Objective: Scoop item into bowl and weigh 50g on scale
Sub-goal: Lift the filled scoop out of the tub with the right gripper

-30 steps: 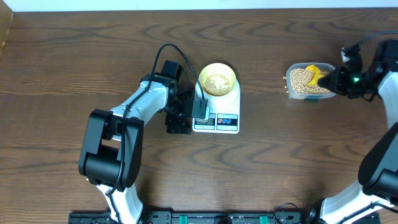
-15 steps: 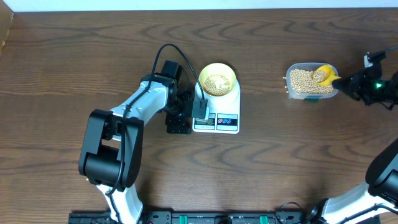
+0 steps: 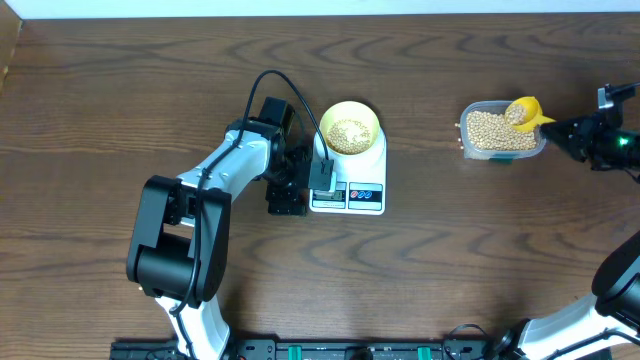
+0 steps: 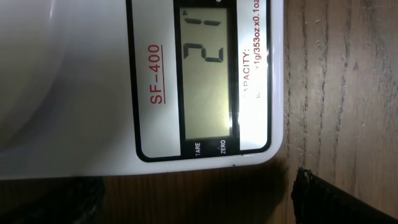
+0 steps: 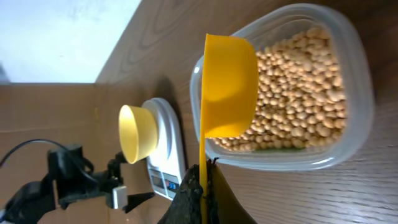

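Rightward goes the right gripper, clamped on the scoop over the tub near the table's right edge. The left gripper gapes wide beside the scale. The bowl atop it holds beans, and the display reads 21, so more scooping is probably needed.

Layout as I see it from overhead. The small round pale yellow bowl stands on the rear half of the white rectangular digital kitchen scale, near the middle of the brown wooden table. Small round tan beans lie in the bowl. My left gripper sits at the scale's left front edge. Well to the right, the clear rectangular plastic tub holds more of the beans. The yellow plastic handled scoop hangs over the tub's right rear corner, with its handle in my right gripper, just right of the tub.
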You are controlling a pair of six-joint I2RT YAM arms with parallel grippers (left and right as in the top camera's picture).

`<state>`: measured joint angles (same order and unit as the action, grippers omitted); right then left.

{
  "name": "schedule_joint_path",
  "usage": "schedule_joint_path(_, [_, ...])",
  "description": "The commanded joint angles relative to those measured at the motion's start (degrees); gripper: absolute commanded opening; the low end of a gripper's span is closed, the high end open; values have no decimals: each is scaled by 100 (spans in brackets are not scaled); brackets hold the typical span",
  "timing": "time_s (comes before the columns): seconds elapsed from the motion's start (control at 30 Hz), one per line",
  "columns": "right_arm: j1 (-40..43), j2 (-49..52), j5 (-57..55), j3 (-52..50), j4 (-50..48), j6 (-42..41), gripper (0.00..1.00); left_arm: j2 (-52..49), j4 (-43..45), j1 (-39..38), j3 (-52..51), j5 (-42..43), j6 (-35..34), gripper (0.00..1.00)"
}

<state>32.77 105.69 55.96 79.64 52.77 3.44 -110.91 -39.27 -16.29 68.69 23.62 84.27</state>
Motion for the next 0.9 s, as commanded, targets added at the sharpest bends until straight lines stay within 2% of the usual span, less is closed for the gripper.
schedule_joint_path(0.0, [24,-90,809,-42,15,114,1,-66,-33,-50,-66,118,79,98])
schedule_joint_path(0.27, [13,-90,1818,-42,-66,116,1,-66,-33,-50,-66,118,79,98])
schedule_joint_path(0.63, [-597,-90,1816,-42,-343,92,1,-66,-33,-50,-66,118,79,98])
schedule_joint_path(0.87, [-1300,-90,1816,-42,-859,-358,1,-66,-33,-50,-66,118,79,98])
